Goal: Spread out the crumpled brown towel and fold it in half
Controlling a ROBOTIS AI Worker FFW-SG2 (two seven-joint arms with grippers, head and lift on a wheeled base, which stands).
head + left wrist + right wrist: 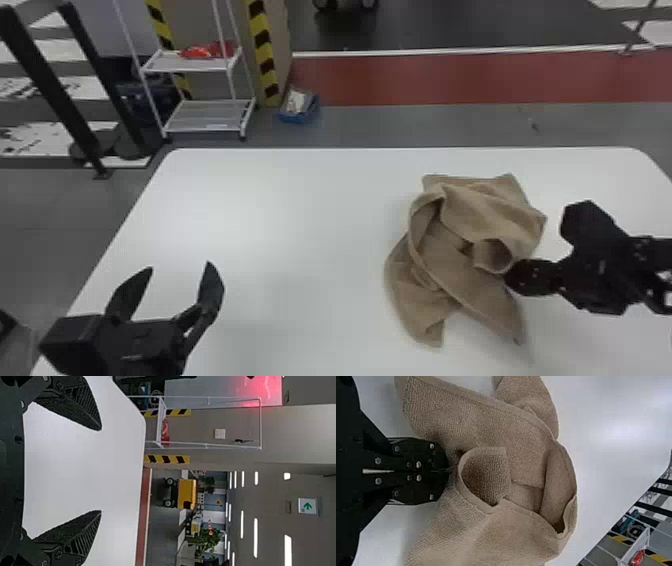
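Operating from afar, I'm seeing black hardware on both sides. My left gripper (180, 265) is showing blocky, squared housing (72, 340) and flat black fingers (82, 400) tapering to points. Their inner faces are looking rough and grainy, sides carrying slanted ribs; small screws are dotting finger mounts. My right gripper (507, 278) is displaying angular, faceted body. Its dark, round-cornered plates (421, 489) are bearing round silver screws (432, 446), mirrored in pairs; narrow pale slit is running between darker parts farther back.
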